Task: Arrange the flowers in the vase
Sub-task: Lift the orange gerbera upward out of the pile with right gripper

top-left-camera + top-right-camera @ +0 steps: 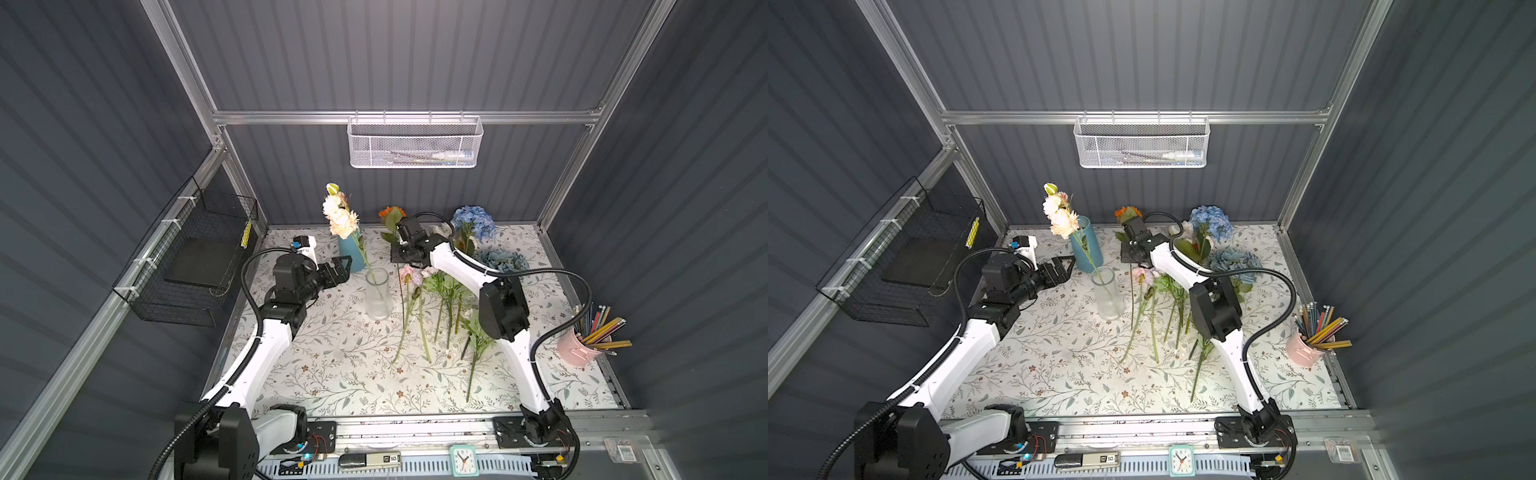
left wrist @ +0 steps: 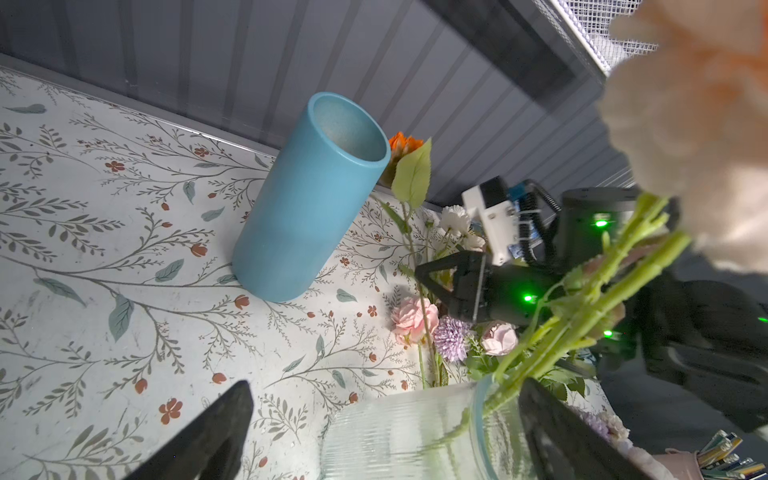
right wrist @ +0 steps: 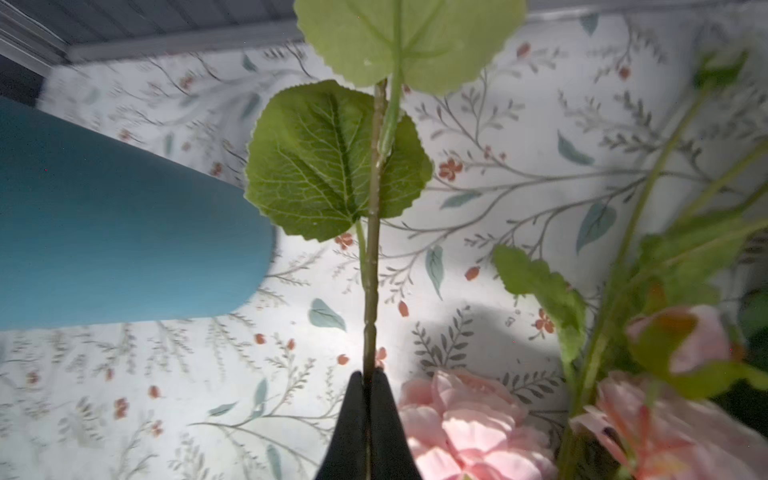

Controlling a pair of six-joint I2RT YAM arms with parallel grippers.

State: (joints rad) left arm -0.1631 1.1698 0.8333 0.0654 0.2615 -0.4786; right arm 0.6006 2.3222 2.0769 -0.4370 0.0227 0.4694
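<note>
Care matters on the lift: the right hand (image 3: 368,377), pinched shut on the stem (image 3: 372,249) of the orange flower (image 1: 390,212) at the tabletop's (image 1: 332,374) far middle, should raise it clear of the pink blooms (image 3: 469,424), then lower it upright into the glass vase (image 1: 377,297), near-left of that hand. The left hand (image 1: 347,268) gapes wide, left of the vase.

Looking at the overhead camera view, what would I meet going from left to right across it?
Black wire basket, blue vase, glass vase, right gripper clamping the orange flower, blue hydrangea, pink pencil cup.
</note>
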